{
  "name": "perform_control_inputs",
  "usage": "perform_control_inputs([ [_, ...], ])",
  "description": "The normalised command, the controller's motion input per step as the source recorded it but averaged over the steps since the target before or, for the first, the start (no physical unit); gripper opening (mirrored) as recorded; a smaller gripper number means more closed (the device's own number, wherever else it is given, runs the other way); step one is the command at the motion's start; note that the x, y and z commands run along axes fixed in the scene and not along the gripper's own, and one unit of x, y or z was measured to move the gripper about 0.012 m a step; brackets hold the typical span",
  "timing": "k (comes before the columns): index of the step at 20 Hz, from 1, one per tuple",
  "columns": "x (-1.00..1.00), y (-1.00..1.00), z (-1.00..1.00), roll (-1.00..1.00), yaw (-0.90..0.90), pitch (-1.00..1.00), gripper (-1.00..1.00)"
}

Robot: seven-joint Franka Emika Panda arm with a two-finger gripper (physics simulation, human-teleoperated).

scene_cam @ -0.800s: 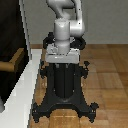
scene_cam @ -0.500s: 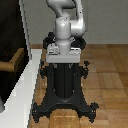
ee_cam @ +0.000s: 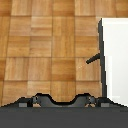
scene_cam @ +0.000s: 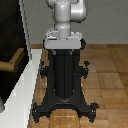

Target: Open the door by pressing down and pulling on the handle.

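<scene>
Door [scene_cam: 10, 45] at the exterior view's left edge, dark panel set in a white frame [scene_cam: 22, 97]. Handle [scene_cam: 12, 62] brass, low on the panel, bar sticking out toward the room. Same handle [ee_cam: 93, 59] in the wrist view as a dark lever off the white edge, above wood floor [ee_cam: 45, 45]. Arm [scene_cam: 67, 15] upright on black pedestal [scene_cam: 62, 80], well apart from handle. Jaws visible in the wrist view; standing apart, open. Likely risks: approach striking the frame, or pads sliding off the short bar when pressing down. No containers seen.
</scene>
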Motion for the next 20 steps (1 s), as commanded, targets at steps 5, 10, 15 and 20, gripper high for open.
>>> perform_control_inputs([
  [5,0.0,0.0,0.6,0.0,0.0,0.0,1.0],
  [10,0.0,0.0,0.8,0.0,0.0,0.0,1.0],
  [15,0.0,-0.4,0.2,0.0,0.0,0.0,1.0],
  [20,0.0,-0.6,0.0,0.0,0.0,0.0,1.0],
])
